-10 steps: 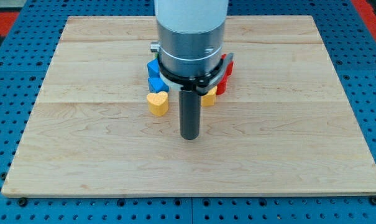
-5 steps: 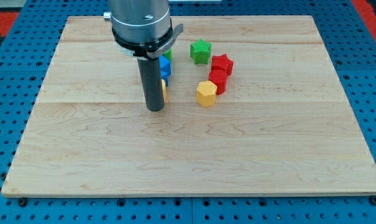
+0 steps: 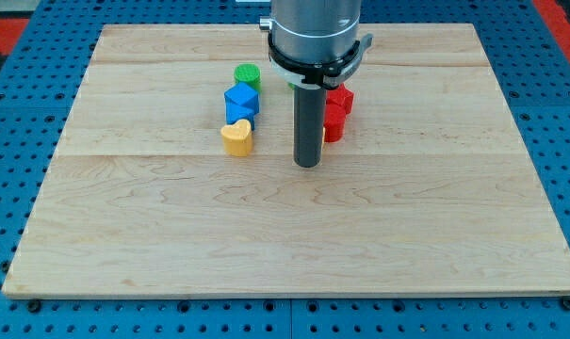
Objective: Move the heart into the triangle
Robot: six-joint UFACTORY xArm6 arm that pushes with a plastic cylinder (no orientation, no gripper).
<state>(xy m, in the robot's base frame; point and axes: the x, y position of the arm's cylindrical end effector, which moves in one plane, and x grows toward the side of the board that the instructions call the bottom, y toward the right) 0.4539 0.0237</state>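
The yellow heart (image 3: 236, 138) lies left of the board's centre, touching the lower of two blue blocks (image 3: 240, 102) stacked closely just above it; I cannot make out which shape each blue block is. My tip (image 3: 307, 165) rests on the board to the right of the heart, about a block's width or more away and slightly lower, touching no block that I can see. The rod and arm body hide whatever lies directly behind them.
A green cylinder (image 3: 247, 74) sits above the blue blocks. Two red blocks (image 3: 338, 99) (image 3: 333, 123) stand just right of the rod. The wooden board (image 3: 124, 226) lies on a blue pegboard surface (image 3: 11, 141).
My tip went left to the heart, then swung back right. The heart has shifted up the view against the blue blocks. The rod now hides the yellow hexagon and green star.
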